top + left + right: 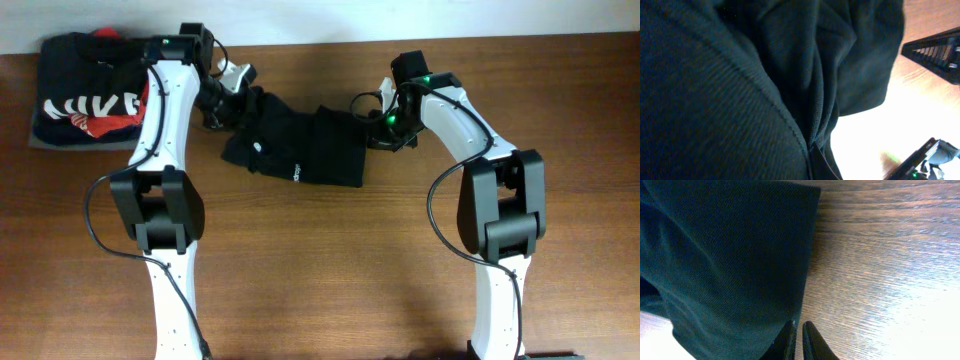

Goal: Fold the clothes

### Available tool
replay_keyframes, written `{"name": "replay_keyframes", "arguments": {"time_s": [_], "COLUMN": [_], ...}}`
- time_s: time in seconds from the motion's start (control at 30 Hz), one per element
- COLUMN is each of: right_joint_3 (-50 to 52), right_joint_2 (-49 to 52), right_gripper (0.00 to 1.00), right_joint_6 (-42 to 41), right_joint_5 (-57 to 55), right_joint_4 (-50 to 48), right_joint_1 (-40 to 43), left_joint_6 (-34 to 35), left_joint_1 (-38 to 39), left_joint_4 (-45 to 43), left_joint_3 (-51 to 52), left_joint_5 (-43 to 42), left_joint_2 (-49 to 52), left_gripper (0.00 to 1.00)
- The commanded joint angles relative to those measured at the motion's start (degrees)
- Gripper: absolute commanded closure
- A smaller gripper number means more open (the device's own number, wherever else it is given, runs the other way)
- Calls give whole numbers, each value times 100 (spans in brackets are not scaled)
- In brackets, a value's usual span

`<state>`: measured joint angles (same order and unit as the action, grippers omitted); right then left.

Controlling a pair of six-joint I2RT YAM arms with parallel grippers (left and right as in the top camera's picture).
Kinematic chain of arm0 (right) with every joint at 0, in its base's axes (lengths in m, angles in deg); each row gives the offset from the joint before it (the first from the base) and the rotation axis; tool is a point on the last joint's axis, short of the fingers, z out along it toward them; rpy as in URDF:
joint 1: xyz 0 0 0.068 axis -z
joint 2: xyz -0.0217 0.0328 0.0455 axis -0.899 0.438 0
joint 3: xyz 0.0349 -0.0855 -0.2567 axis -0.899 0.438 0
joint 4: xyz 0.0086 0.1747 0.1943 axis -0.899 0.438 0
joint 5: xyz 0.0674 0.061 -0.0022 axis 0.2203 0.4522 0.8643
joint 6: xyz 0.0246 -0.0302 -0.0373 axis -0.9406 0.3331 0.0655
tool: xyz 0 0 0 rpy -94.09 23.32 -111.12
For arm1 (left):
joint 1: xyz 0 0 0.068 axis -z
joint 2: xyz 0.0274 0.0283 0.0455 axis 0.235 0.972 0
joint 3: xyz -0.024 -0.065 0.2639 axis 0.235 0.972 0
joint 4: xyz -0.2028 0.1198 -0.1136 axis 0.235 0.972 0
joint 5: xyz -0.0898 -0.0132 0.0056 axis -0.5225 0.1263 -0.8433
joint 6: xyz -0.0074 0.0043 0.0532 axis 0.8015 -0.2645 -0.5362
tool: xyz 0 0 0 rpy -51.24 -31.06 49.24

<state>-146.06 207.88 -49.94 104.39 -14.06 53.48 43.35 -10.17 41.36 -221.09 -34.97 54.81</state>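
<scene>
The left gripper (226,95) was closed tight on the bunched left end of the black shirt (300,150), which lay crumpled mid-table between the arms. The right gripper (799,339) was pinched narrow on its right edge. I think both should pull apart gently and evenly, flattening it first.

Large white letters, apparently "NIKE", above red print on folded black top (85,95), far left, partly hidden. Tiny white logo on the clothes (300,150), unreadable.
</scene>
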Motion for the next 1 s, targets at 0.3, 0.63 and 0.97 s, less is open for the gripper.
{"name": "replay_keyframes", "arguments": {"time_s": [0.3,0.63,0.97], "right_joint_3": [33,33,33], "right_joint_2": [81,247,376], "right_gripper": [91,92,95], "right_joint_6": [-225,-337,-570], "right_joint_5": [-118,-111,-114], "right_joint_4": [-35,-76,-293], "right_joint_1": [-20,-125,-348], "left_joint_6": [-94,-72,-72], "left_joint_1": [326,614,870], "left_joint_4": [11,-374,-581], "left_joint_3": [-627,-627,-627], "left_joint_5": [-59,-59,-59], "left_joint_2": [28,28,28], "left_gripper": [95,94,91]}}
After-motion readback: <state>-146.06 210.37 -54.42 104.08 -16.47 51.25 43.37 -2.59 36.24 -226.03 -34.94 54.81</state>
